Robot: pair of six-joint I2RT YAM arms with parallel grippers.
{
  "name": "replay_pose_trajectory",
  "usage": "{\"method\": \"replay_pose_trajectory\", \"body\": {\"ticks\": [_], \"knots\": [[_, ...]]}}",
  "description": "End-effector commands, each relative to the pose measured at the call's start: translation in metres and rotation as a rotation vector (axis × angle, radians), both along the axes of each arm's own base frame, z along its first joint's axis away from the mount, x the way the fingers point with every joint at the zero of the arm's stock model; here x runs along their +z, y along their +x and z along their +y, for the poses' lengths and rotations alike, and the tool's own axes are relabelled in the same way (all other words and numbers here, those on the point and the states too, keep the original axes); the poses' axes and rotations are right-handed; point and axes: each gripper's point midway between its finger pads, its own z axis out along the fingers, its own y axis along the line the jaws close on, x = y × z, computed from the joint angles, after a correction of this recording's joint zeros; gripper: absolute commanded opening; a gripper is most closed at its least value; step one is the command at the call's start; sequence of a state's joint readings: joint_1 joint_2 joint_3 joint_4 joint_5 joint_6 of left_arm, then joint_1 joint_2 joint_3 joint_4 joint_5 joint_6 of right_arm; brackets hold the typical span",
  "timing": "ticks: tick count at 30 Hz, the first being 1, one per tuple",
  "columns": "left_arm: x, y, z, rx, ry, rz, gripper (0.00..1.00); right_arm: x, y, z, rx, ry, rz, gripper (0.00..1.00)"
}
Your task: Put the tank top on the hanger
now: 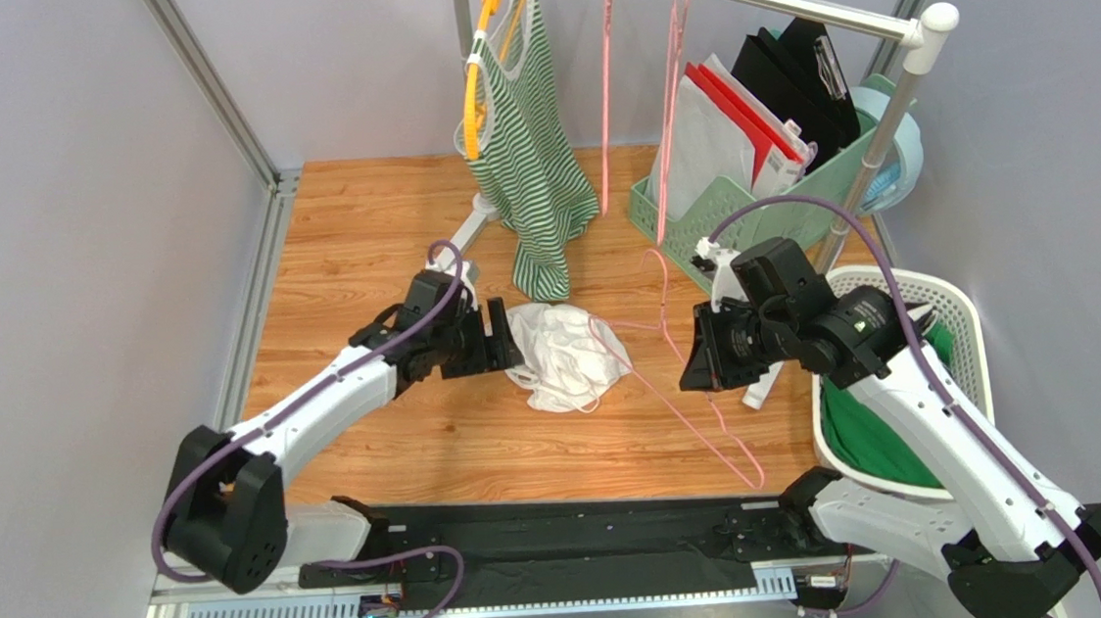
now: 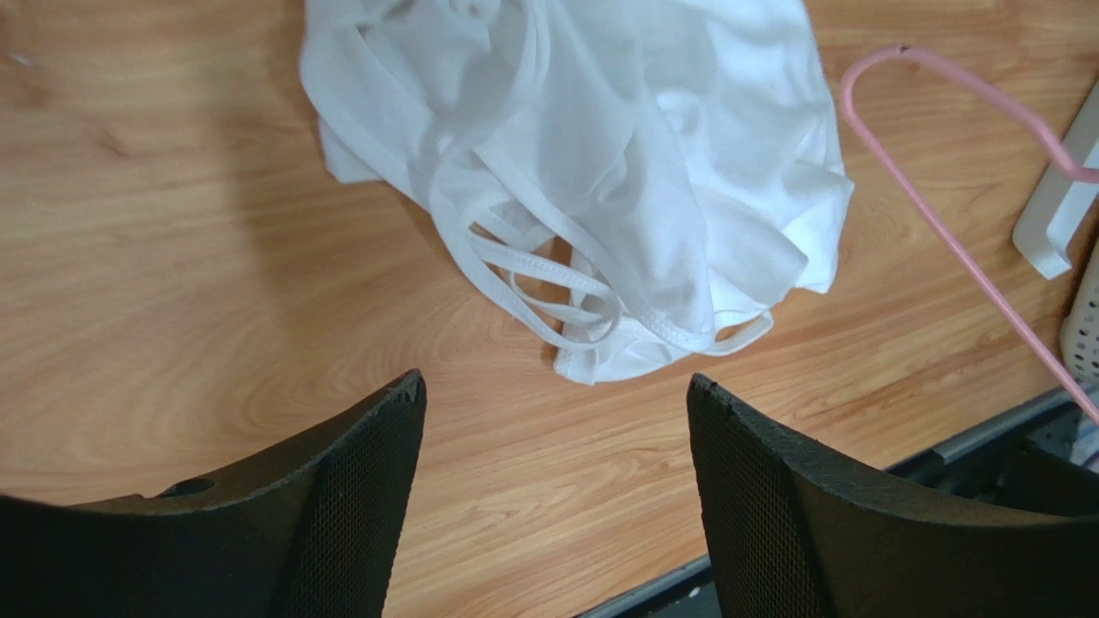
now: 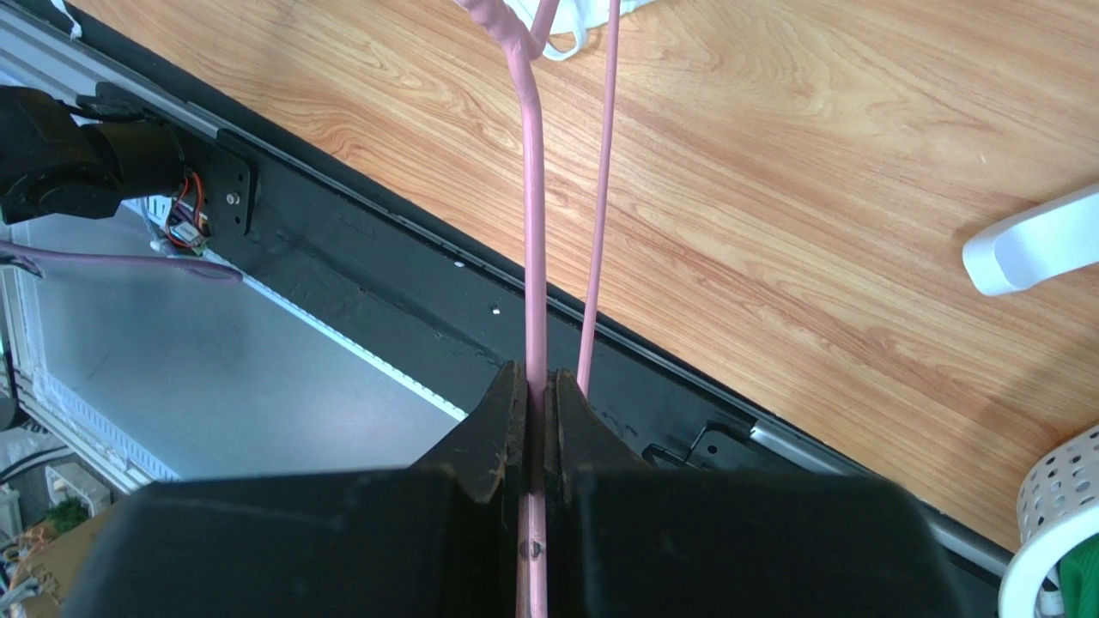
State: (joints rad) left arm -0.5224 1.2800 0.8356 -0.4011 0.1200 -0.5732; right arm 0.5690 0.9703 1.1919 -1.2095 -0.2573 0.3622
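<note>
The white tank top [image 1: 563,352] lies crumpled on the wooden table, its narrow straps loose toward the front. It fills the upper part of the left wrist view [image 2: 606,129]. My left gripper [image 1: 497,337] is open and empty just left of it, with its jaws [image 2: 555,399] standing wide over bare wood short of the straps. My right gripper [image 1: 691,364] is shut on the pink wire hanger [image 1: 667,396]. One wire of the hanger [image 3: 526,193] is pinched between the jaws, and its far corner reaches the tank top. The hanger also shows in the left wrist view [image 2: 942,222].
A clothes rail at the back carries a green-and-white striped top [image 1: 529,149] on a yellow hanger and two spare pink hangers [image 1: 605,84]. A green bin of folders [image 1: 765,145] stands at the back right. A white laundry basket [image 1: 955,310] with green cloth sits at the right.
</note>
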Motion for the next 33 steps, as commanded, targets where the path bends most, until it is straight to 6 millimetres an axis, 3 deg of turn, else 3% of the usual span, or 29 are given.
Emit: {"method": "replay_pose_trajectory", "body": {"ticks": [1,3,11,19,21,23,33], "knots": [[-0.026,-0.01,-0.03,0.059,-0.188,0.159,0.77,0.024,0.014,0.017,0.049,0.074,-0.093,0.0],[-0.029,-0.007,-0.037,0.093,-0.243,0.179,0.69,0.023,0.016,0.018,0.052,0.072,-0.094,0.0],[-0.049,-0.006,-0.041,0.149,-0.23,0.275,0.65,0.024,0.019,0.023,0.06,0.084,-0.096,0.0],[-0.064,-0.001,-0.04,0.154,-0.191,0.295,0.51,0.024,0.017,0.019,0.036,0.083,-0.101,0.0],[-0.065,0.001,-0.041,0.149,-0.192,0.288,0.35,0.025,0.016,0.019,0.035,0.083,-0.102,0.0],[-0.066,0.003,-0.04,0.137,-0.176,0.28,0.31,0.025,0.016,0.018,0.031,0.08,-0.101,0.0],[-0.077,0.005,-0.037,0.143,-0.134,0.293,0.28,0.029,0.017,0.018,0.035,0.078,-0.11,0.0]]}}
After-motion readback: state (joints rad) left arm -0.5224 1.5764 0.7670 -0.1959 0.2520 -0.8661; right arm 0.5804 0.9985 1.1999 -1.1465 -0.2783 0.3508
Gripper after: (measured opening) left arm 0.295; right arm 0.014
